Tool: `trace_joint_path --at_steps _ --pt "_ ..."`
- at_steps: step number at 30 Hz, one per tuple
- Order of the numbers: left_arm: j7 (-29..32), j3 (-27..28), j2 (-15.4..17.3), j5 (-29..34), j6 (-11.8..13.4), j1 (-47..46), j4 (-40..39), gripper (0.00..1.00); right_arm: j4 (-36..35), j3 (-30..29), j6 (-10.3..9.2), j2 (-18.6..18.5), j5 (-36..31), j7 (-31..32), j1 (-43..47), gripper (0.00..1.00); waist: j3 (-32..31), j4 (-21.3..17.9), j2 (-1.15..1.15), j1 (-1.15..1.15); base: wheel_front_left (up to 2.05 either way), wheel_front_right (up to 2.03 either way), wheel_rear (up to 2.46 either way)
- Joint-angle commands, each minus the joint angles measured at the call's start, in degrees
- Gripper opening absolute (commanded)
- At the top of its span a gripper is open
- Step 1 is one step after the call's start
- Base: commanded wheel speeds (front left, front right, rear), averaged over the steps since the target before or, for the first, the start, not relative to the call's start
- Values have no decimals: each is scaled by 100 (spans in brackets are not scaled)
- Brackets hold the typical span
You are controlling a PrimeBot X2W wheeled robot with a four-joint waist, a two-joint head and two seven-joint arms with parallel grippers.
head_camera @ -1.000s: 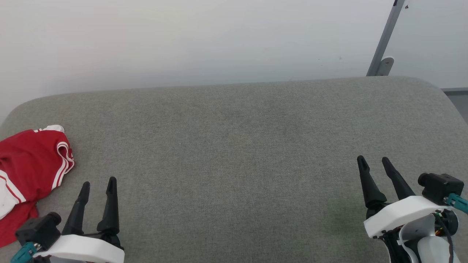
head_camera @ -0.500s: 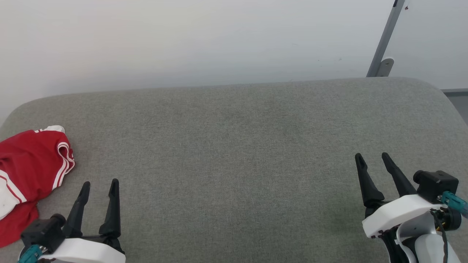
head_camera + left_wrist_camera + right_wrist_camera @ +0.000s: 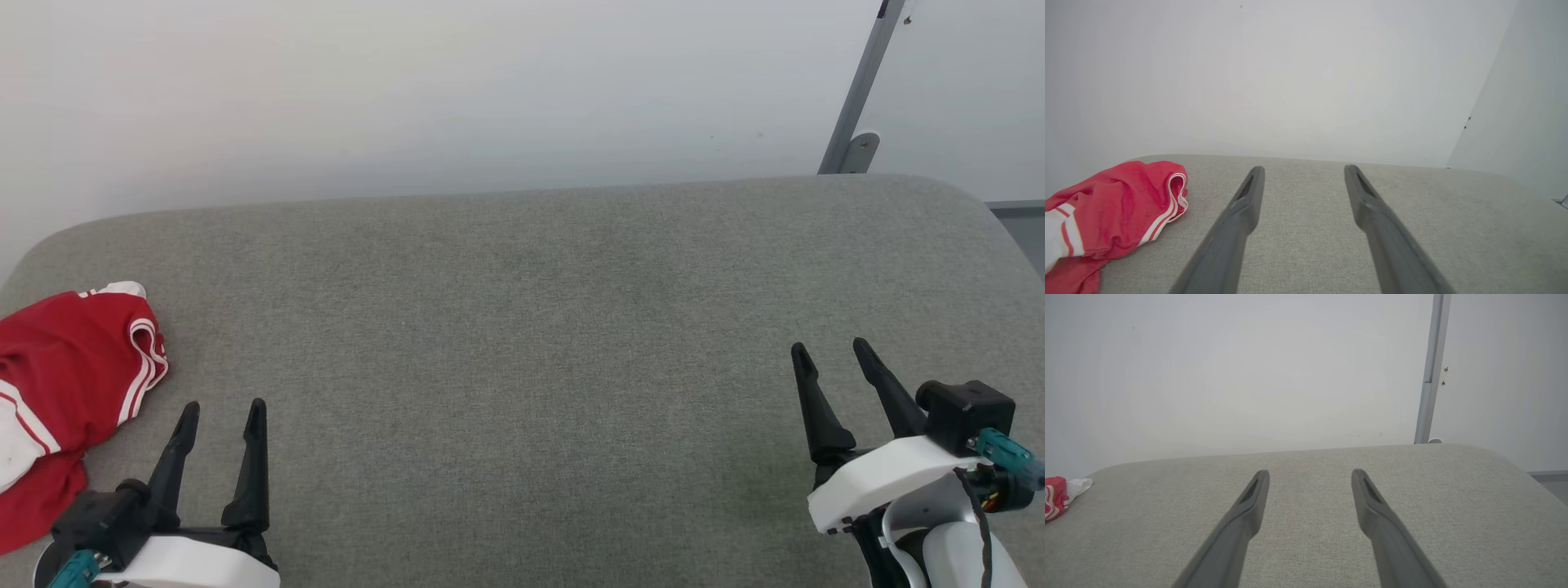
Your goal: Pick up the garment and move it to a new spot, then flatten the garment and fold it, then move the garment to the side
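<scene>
The garment [image 3: 65, 384], a bright red shirt with white sleeve ends and striped trim, lies crumpled at the far left edge of the grey padded surface [image 3: 522, 327]. In the left wrist view the garment [image 3: 1110, 216] sits left of the fingers. A small piece of the garment [image 3: 1057, 492] shows at the far left of the right wrist view. My left gripper [image 3: 224, 406] is open and empty just right of the garment, not touching it. Over the right side of the surface my right gripper [image 3: 830, 347] stands open and empty, far from the garment.
A white wall rises behind the padded surface. A grey metal post [image 3: 857, 90] with a bracket stands at the back right corner. The surface's rounded edges fall away at the left and right.
Both grippers have stayed nearly in place. The garment has not moved.
</scene>
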Motion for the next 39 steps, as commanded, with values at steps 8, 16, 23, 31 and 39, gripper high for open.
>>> trace_joint_path --at_steps 8,16,23,31,39 --pt "-19 -12 27 -79 40 62 -12 100 -26 14 -2 -17 -71 -35 -47 100 -15 -10 0 0 0 0 0" --pt "25 92 -9 -183 166 -7 22 100 -34 249 -2 14 -14 20 -112 100 -39 201 0 0 0 0 0" --pt "53 197 42 -219 281 -14 20 100 50 539 -2 -3 54 47 -216 100 -82 673 0 0 0 0 0" --pt "102 301 99 -271 405 111 -39 100 115 706 -2 2 100 47 -230 100 -155 1266 0 0 0 0 0" --pt "165 380 153 -312 522 213 -90 100 165 865 -2 21 156 35 -243 100 -226 1851 0 0 0 0 0"
